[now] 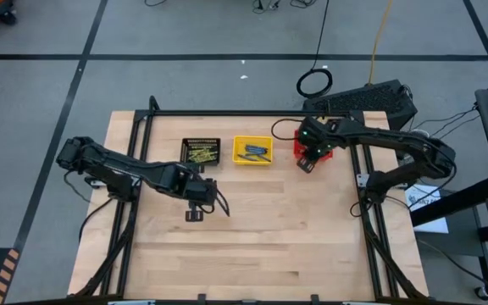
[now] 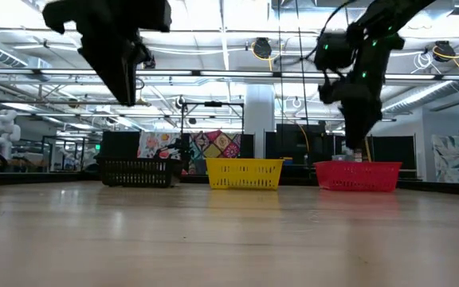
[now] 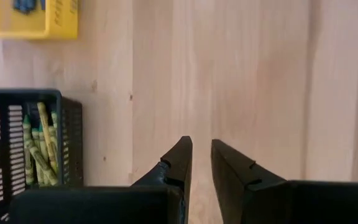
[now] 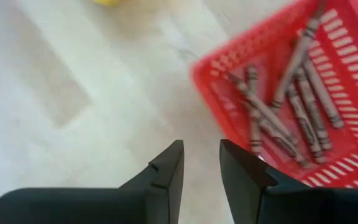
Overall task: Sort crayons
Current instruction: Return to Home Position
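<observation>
Three small mesh baskets stand in a row at the table's far side. The black basket (image 1: 185, 152) holds olive-yellow crayons (image 3: 41, 149). Blue crayons (image 1: 254, 151) lie in the yellow basket (image 1: 236, 151). The red basket (image 4: 216, 87) holds several brownish-red crayons (image 4: 291, 106). My left gripper (image 3: 202, 149) hangs open above bare wood, on the near side of the black basket, with nothing between its fingers. My right gripper (image 4: 202, 152) is open and empty, pointing down over the red basket's near edge (image 1: 307, 163).
A black frame (image 1: 227, 113) runs along the table's far edge and down both sides. A coiled cable (image 1: 315, 83) and a dark box (image 1: 371, 97) lie on the floor beyond it. Bare wood (image 1: 261, 229) spreads across the table's near half.
</observation>
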You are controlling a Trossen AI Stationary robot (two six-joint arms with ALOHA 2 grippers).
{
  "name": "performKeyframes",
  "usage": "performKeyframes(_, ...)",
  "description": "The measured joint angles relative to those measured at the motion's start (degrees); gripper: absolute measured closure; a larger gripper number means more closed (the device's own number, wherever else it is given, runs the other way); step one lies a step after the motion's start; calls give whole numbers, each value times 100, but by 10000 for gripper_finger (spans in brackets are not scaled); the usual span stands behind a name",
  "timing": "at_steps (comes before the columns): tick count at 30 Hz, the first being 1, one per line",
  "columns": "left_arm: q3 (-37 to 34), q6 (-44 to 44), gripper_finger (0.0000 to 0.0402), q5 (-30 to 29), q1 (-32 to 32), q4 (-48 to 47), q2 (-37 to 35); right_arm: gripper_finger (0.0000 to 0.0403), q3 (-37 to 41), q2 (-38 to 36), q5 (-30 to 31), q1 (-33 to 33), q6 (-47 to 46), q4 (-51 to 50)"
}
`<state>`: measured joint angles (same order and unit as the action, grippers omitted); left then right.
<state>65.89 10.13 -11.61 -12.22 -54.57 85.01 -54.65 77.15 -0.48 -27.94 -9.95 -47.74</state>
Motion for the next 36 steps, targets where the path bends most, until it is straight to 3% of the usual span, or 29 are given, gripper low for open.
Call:
performKeyframes(17, 0, 757, 343, -1316, -978, 351, -2220, 312, 0, -2881, -132, 731, -516, -52)
performKeyframes(25, -46, 756, 343, -2314, -1607, 521, -2960, 312, 0, -3780, -132, 1082, -737, -70)
performKeyframes(30, -780, 752, 343, -2712, -2023, 1153, -3635, 312, 23, -4079, -132, 1323, -689, -143)
performKeyframes(36, -2323, 901, 343, -2753, -2387, 2425, -4559, 312, 251, -4383, -132, 1568, -727, -13)
